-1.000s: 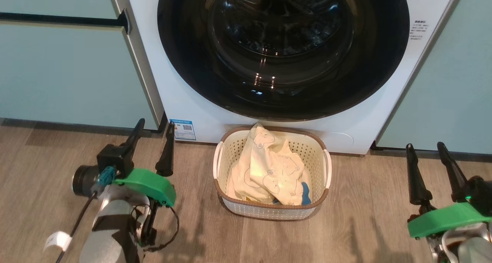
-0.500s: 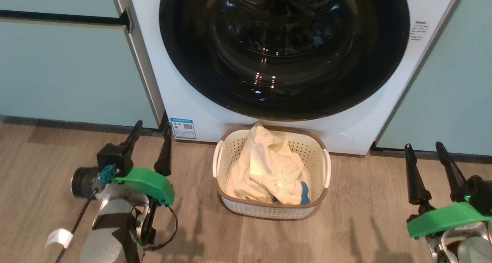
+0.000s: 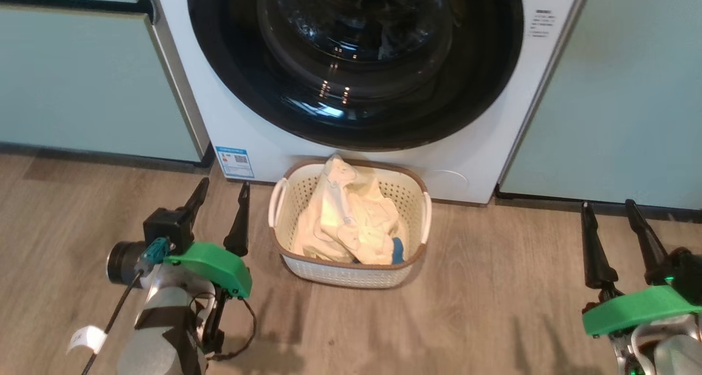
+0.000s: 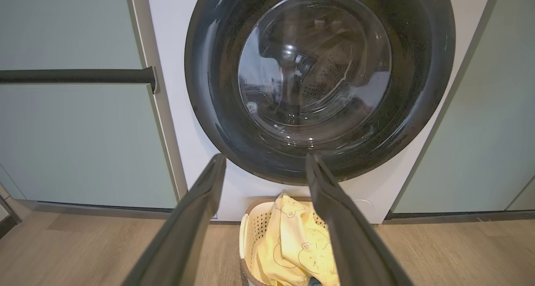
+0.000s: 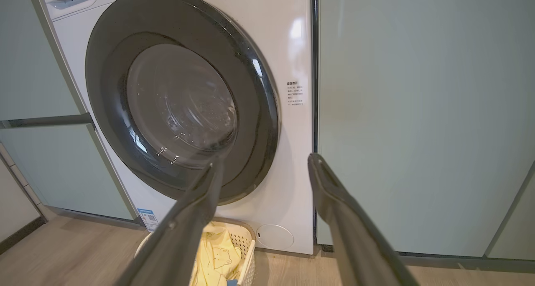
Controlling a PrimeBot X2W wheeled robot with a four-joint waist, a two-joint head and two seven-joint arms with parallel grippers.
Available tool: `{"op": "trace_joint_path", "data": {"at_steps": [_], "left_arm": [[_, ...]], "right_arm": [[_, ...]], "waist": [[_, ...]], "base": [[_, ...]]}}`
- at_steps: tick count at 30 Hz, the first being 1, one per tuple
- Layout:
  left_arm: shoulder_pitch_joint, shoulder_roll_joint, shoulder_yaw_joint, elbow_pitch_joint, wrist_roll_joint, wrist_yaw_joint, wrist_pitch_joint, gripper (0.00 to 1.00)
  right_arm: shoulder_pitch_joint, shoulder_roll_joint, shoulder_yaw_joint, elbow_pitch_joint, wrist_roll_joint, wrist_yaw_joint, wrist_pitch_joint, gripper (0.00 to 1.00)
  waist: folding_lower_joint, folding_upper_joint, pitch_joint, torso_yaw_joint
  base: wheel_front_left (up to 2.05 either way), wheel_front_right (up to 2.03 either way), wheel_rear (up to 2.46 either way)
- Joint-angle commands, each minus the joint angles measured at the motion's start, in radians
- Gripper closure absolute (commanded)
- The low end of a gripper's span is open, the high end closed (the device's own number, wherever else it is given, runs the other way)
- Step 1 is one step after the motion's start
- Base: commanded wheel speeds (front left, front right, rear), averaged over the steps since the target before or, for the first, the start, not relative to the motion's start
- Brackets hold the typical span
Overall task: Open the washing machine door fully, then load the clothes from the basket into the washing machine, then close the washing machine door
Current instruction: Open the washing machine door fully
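Both left gripper [image 3: 225, 183] and right gripper [image 3: 607, 203] gape empty; the basket [image 3: 351, 276] lies lengthwise along washing machine door [image 3: 351, 62].

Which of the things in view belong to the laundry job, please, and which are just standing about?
For the job: washing machine, washing machine door (shut), basket, clothes in it.
Just there: pale green cabinet panels, wooden floor.

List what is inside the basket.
Cream-yellow bear-print clothes fill the basket, with a small blue piece at their edge. Whatever lies beneath them is covered.
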Motion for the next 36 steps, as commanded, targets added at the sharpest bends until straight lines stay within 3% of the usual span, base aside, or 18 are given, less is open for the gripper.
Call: {"op": "trace_joint_path", "data": {"at_steps": [1, 12, 36], "left_arm": [[-0.065, 0.013, 0.027, -0.029, 0.001, -0.002, -0.006, 0.00], [-0.063, 0.013, 0.020, -0.034, -0.010, -0.010, -0.006, 0.00], [-0.066, 0.013, 0.015, -0.009, -0.004, -0.014, -0.006, 0.00]], "right_arm": [[-0.047, -0.016, 0.021, -0.031, 0.006, -0.003, -0.009, 0.00], [-0.047, -0.016, 0.023, -0.032, 0.015, -0.003, -0.009, 0.00], [-0.053, -0.016, 0.020, -0.030, 0.024, -0.003, -0.009, 0.00]], "waist": [[0.0000, 0.0000, 0.001, -0.001], [0.0000, 0.0000, 0.006, -0.007], [0.0000, 0.0000, 0.004, -0.009]], "base": [[0.75, 1.55, -2.30], [0.65, 0.73, -1.38], [0.02, 0.02, -0.03]]}}
